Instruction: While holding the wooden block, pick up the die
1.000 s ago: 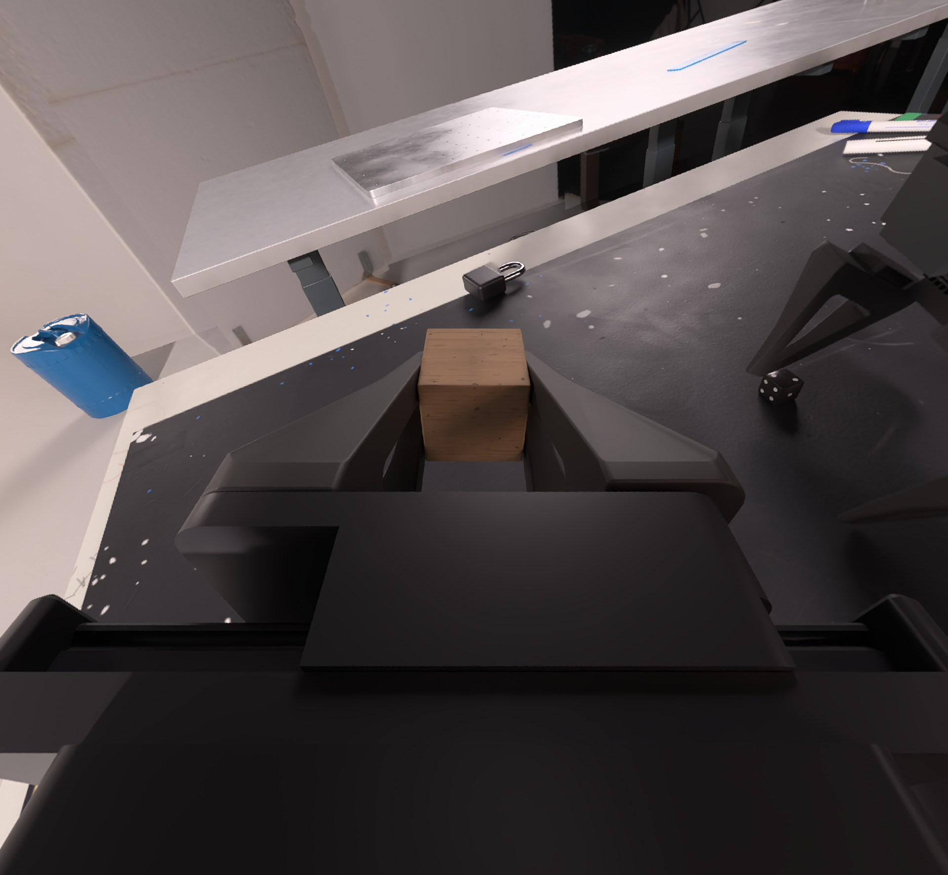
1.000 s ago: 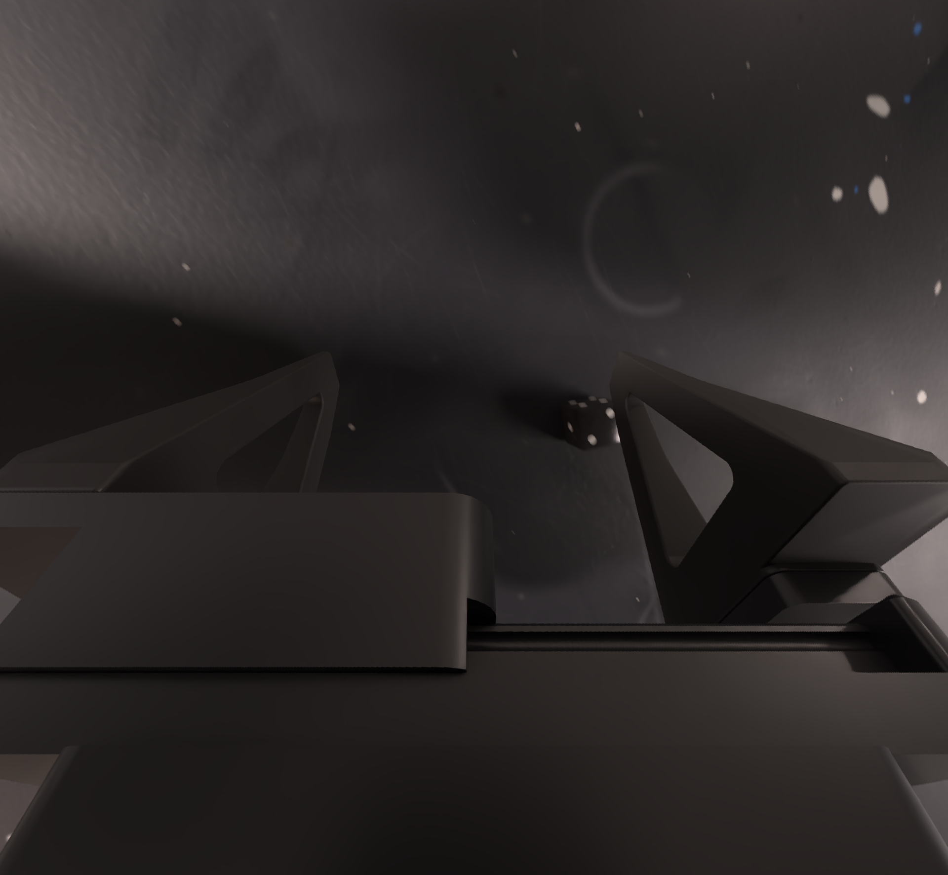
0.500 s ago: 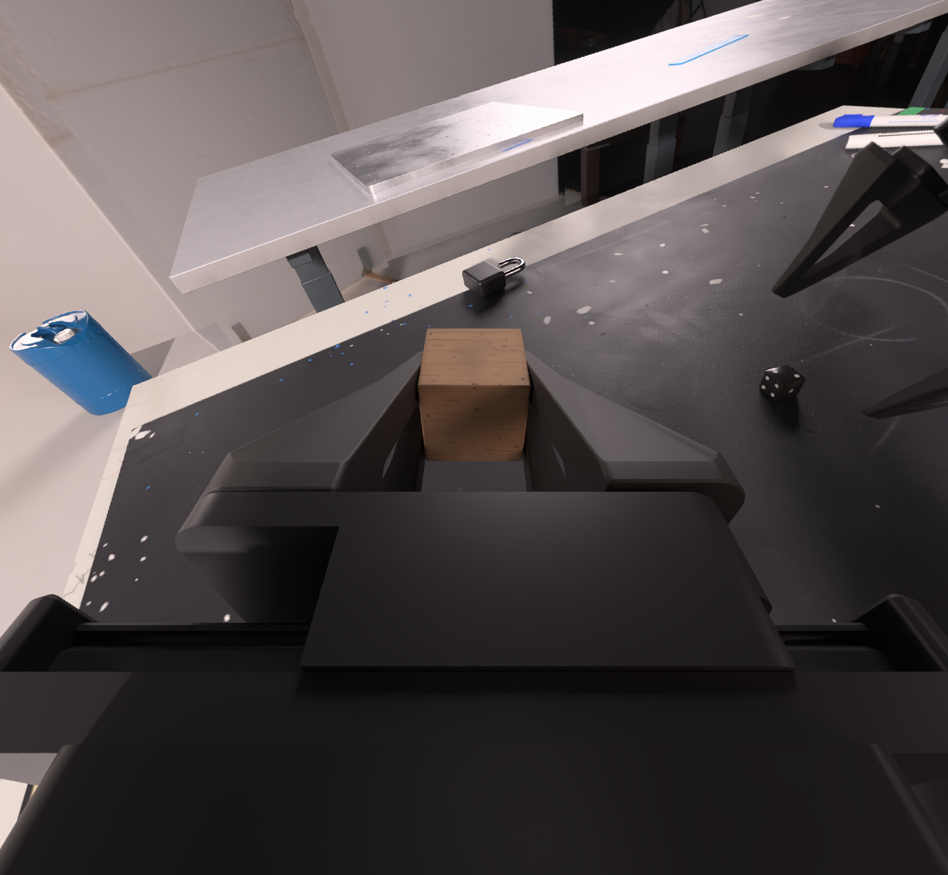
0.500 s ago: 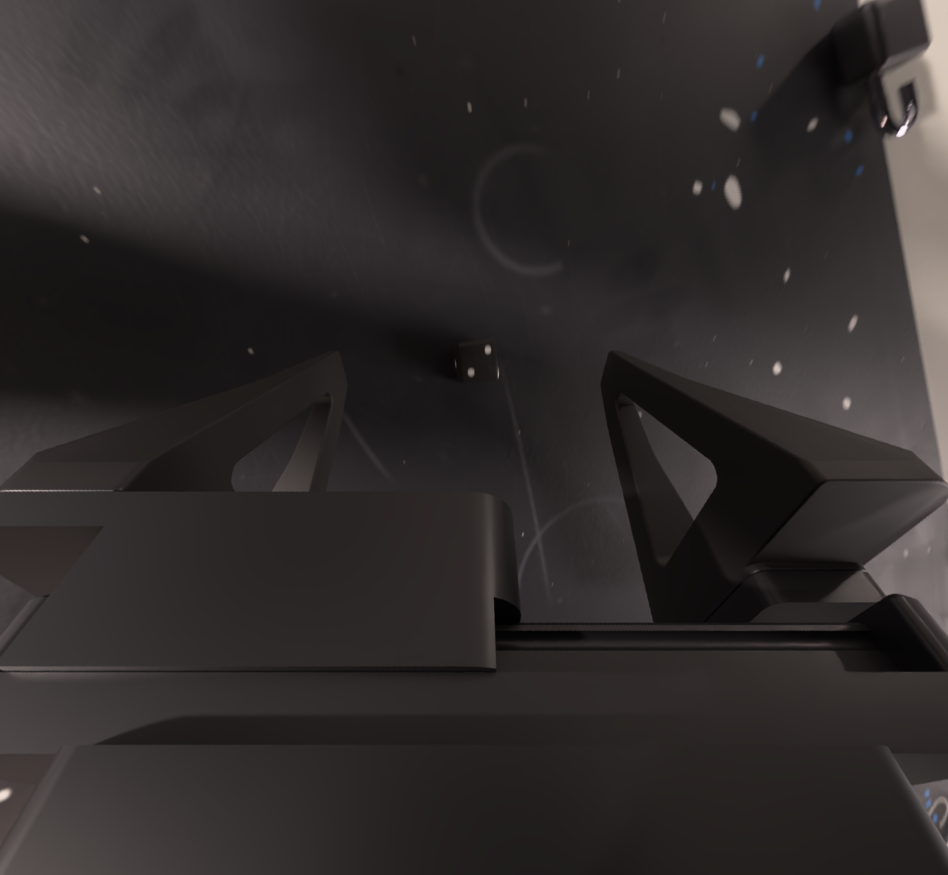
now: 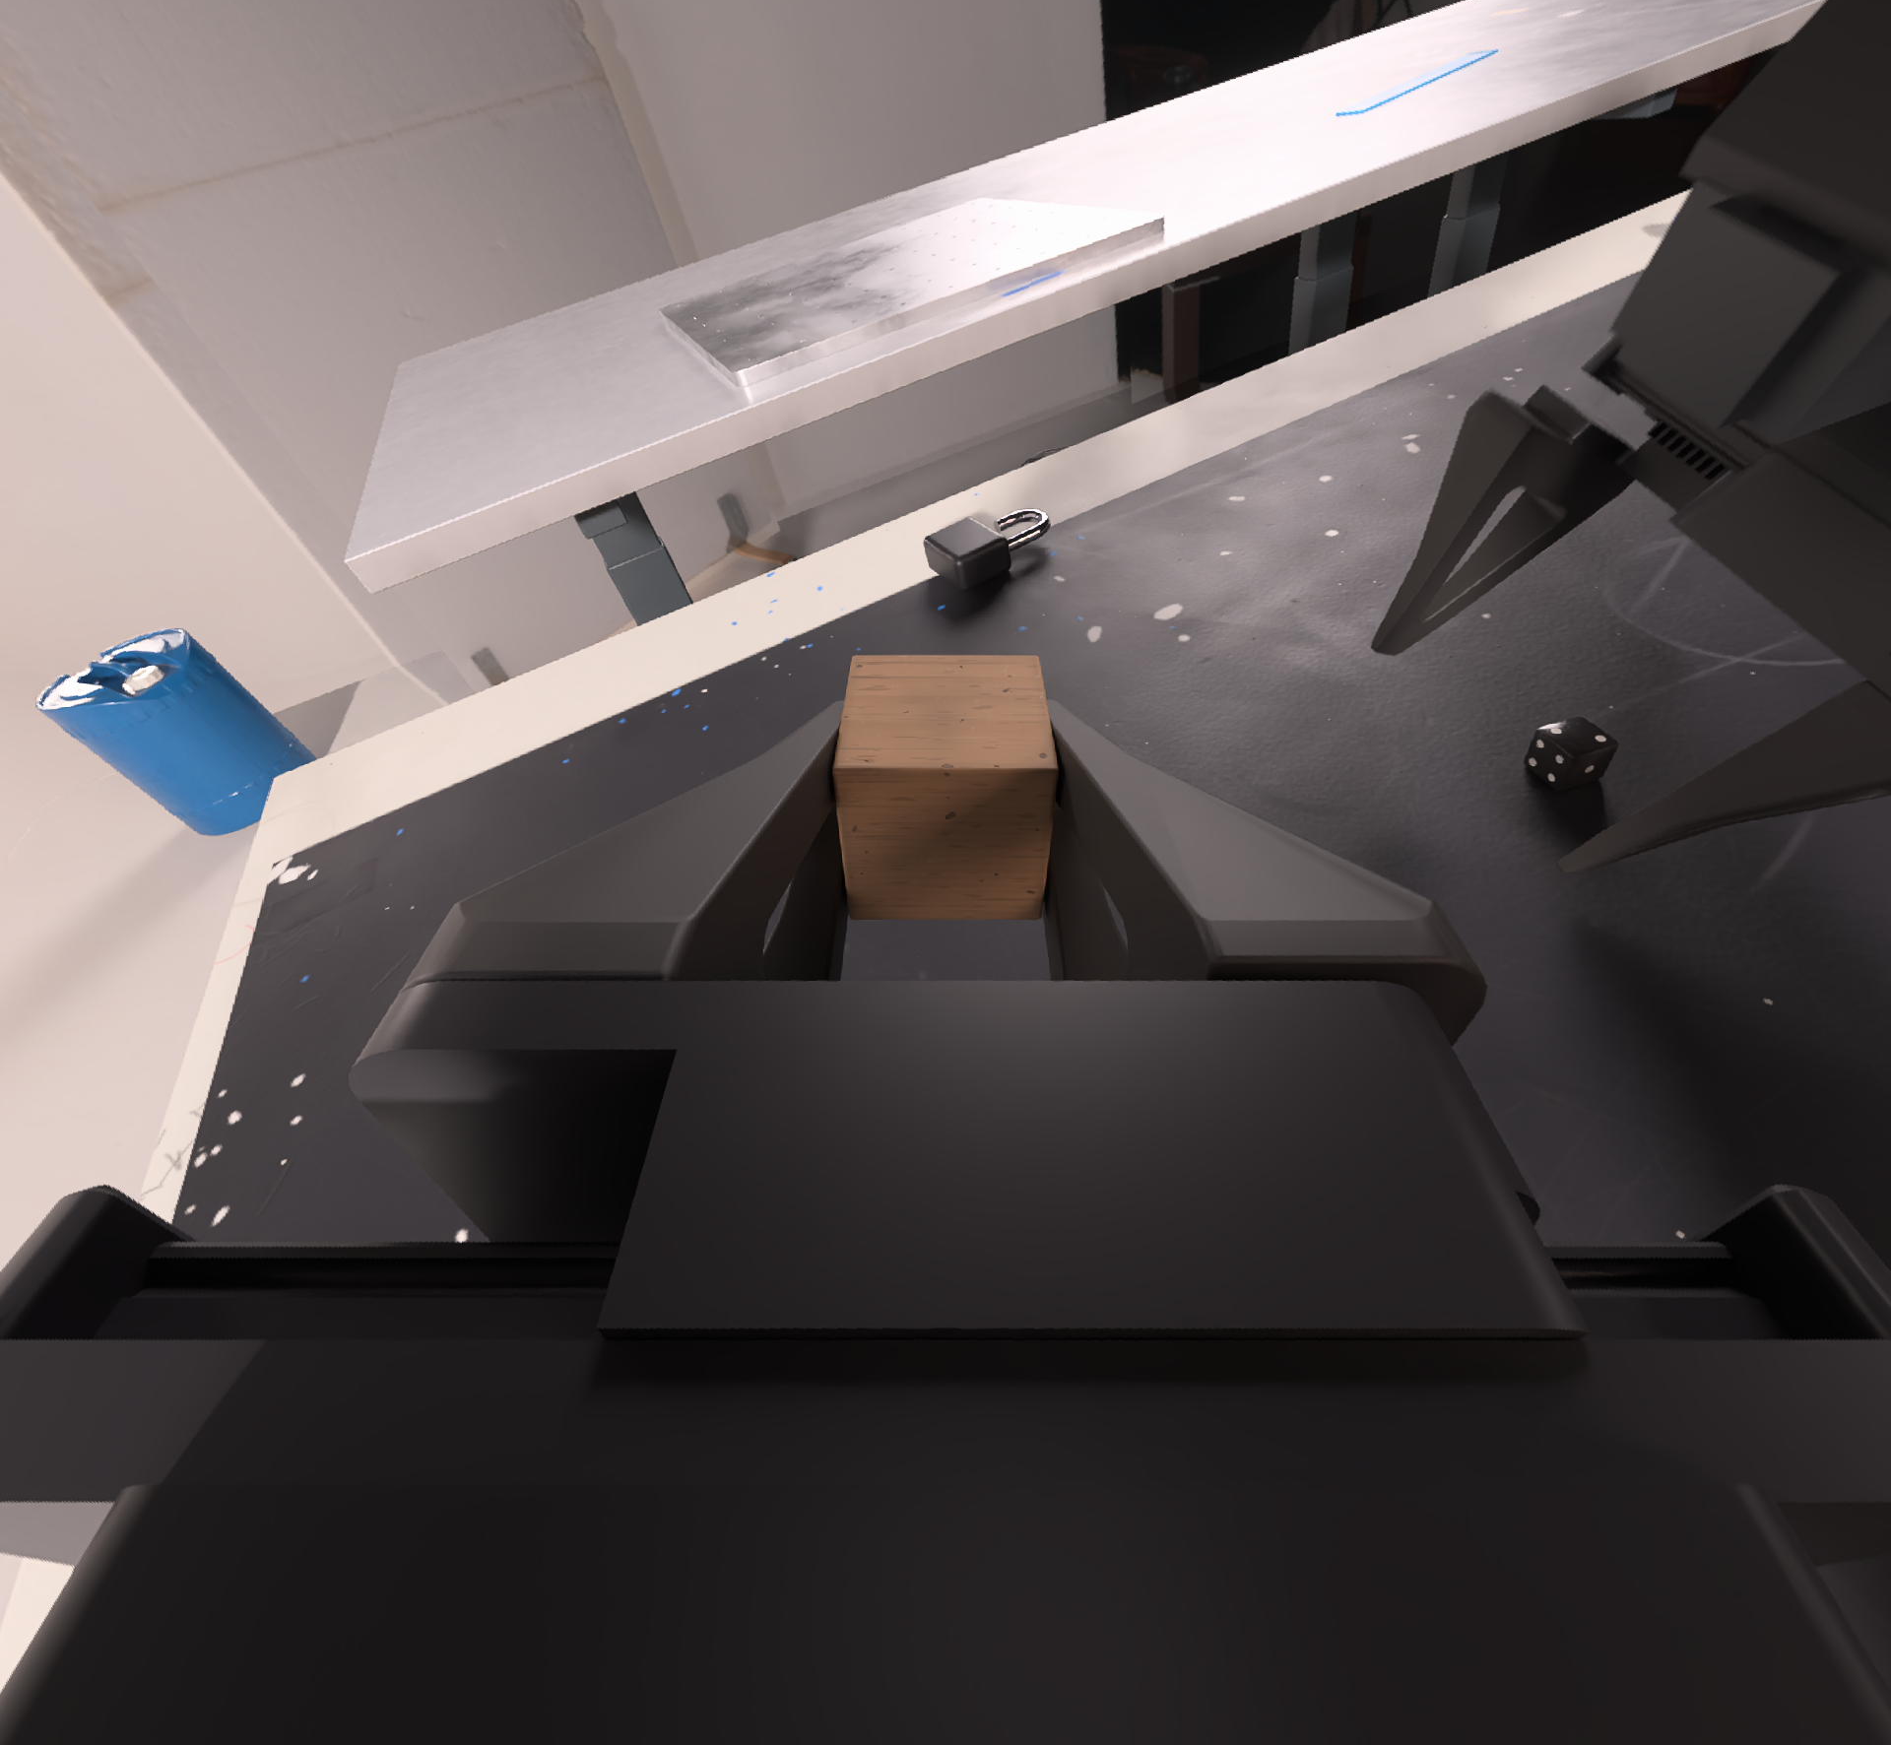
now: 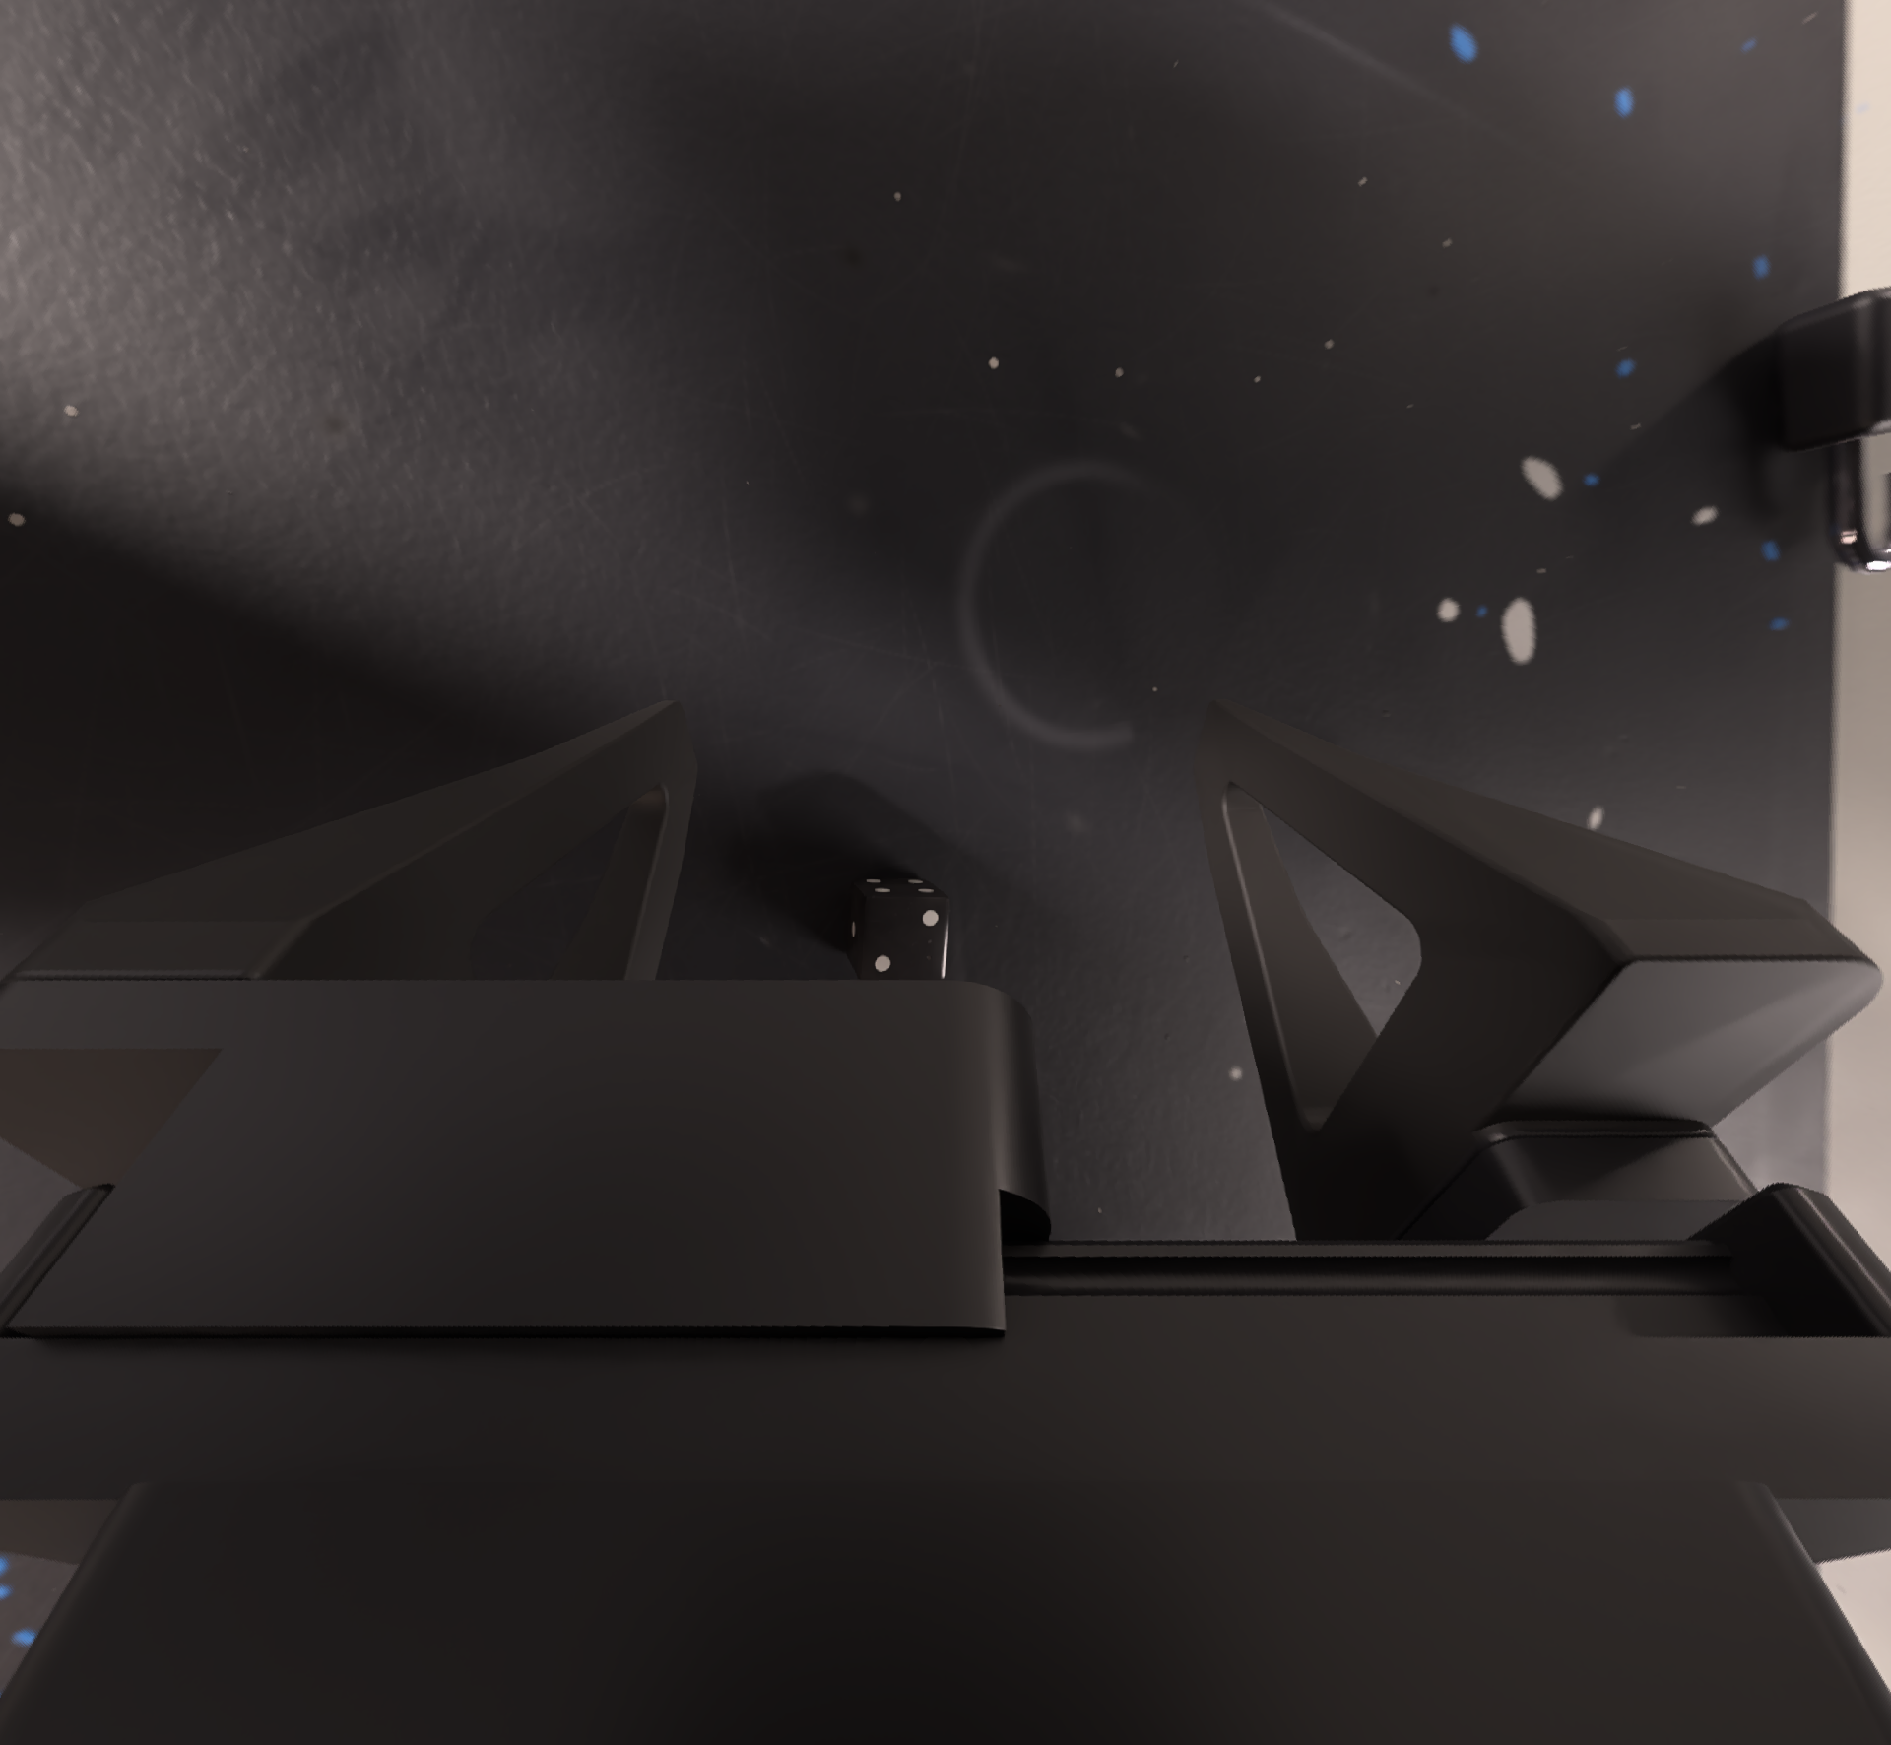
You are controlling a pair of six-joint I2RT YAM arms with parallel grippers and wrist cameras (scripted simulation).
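My left gripper (image 5: 947, 724) is shut on the wooden block (image 5: 943, 785) and holds it above the black table mat. The die (image 5: 1571, 753), black with white pips, lies on the mat to the right of the block. My right gripper (image 6: 947, 724) is open, with its fingers on either side of the die (image 6: 903, 927). The die sits nearer the left finger (image 6: 655, 836) than the right one, and its lower part is hidden behind the gripper body. In the left wrist view the right gripper (image 5: 1474, 755) hangs over the die with its jaws apart.
A black padlock (image 5: 980, 545) lies near the mat's far edge; it also shows in the right wrist view (image 6: 1837, 427). A blue can (image 5: 169, 729) stands beyond the table's left corner. A long white bench (image 5: 921, 315) runs behind the table.
My right gripper has moved forward over the die, which now lies between its open fingers. My left gripper still holds the block in the same place.
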